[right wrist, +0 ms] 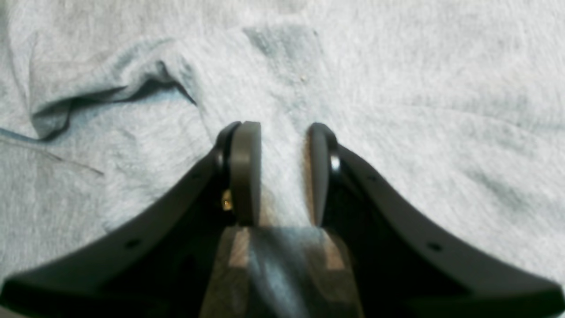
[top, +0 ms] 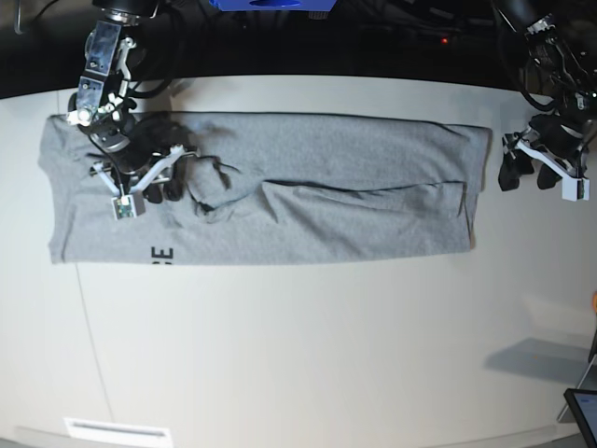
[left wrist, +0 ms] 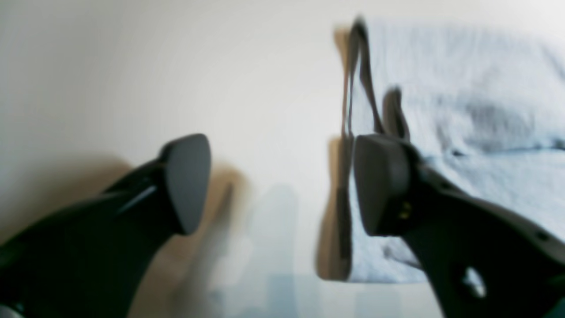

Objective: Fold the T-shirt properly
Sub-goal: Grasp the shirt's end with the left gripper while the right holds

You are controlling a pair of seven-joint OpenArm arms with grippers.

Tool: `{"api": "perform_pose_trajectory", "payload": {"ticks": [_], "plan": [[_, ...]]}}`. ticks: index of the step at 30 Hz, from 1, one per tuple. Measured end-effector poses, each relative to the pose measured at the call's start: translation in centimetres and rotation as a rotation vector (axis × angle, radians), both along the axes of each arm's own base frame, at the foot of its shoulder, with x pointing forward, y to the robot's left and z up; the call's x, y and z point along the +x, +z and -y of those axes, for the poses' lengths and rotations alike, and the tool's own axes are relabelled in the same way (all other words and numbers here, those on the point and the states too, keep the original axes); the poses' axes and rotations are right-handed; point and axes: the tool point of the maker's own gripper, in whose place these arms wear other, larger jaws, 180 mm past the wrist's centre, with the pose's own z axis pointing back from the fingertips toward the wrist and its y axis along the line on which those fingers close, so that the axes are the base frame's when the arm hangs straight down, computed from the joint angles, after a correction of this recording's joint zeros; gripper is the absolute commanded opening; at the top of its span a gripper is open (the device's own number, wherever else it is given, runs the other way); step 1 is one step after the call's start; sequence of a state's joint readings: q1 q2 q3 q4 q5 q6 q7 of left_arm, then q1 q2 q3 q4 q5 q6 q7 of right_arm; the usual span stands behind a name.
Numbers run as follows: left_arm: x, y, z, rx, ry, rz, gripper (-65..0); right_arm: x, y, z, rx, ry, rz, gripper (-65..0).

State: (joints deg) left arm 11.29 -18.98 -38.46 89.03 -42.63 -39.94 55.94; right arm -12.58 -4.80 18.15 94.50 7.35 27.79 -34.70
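Right tool: jaws partly closed, empty, hovering over the T-shirt near its collar end, beside a puckered fold. Left tool: jaws wide, empty, hovering over the white bench just off the hem edge. T-shirt: lay in a long band across the bench. Advice: left tool should seize the hem corner squarely, right tool the collar end; both lift together, evenly, to avoid more creasing.

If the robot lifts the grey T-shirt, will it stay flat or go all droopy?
Probably droopy: the T-shirt already shows soft wrinkles and folds on the table. It looks thin, so likely light. Its fuzzy-looking cloth probably won't slip easily from a pincer.
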Motion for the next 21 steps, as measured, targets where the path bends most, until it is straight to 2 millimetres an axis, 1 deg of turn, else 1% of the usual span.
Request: {"api": "perform_pose_trajectory", "payload": {"ticks": [1,4,7,9,13,15,21], "plan": [[0.2,-0.1,-0.1,-0.038,0.007,0.010,-11.8,0.0,0.0,0.0,0.000,0.000,0.000,-46.4],[0.8,-1.6,-0.3,-0.085,0.019,-0.037,-12.1,0.0,0.0,0.0,0.000,0.002,0.000,-46.4],[1.1,-3.0,0.9,-0.124,-0.004,-0.065,-12.1,0.0,0.0,0.0,0.000,0.002,0.000,-46.4],[1.3,-3.9,2.2,-0.136,-0.040,-0.095,-12.1,0.0,0.0,0.0,0.000,0.002,0.000,-46.4],[2.8,-4.1,4.8,-0.152,-0.112,-0.092,-12.1,0.0,0.0,0.0,0.000,0.002,0.000,-46.4],[3.1,-4.3,6.0,-0.180,-0.117,-0.072,-12.1,0.0,0.0,0.0,0.000,0.002,0.000,-46.4],[3.2,-4.4,6.8,-0.210,-0.118,-0.056,-12.1,0.0,0.0,0.0,0.000,0.001,0.000,-46.4]]}}
